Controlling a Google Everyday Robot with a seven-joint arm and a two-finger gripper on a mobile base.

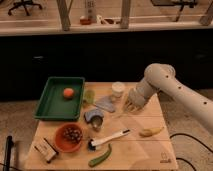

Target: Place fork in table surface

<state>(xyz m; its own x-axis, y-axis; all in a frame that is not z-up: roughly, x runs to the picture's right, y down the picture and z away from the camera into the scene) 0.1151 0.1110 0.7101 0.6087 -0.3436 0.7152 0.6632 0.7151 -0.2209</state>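
My gripper hangs from the white arm that reaches in from the right. It sits well above the light wooden table surface, just right of the white cup. A slim pale utensil that looks like the fork shows just below and left of the gripper. I cannot tell whether the gripper holds it.
A green tray with an orange fruit stands at the left. Also on the table are a red bowl of dark fruit, a metal cup, a white-handled black-headed tool, a green pod, a banana and a small box.
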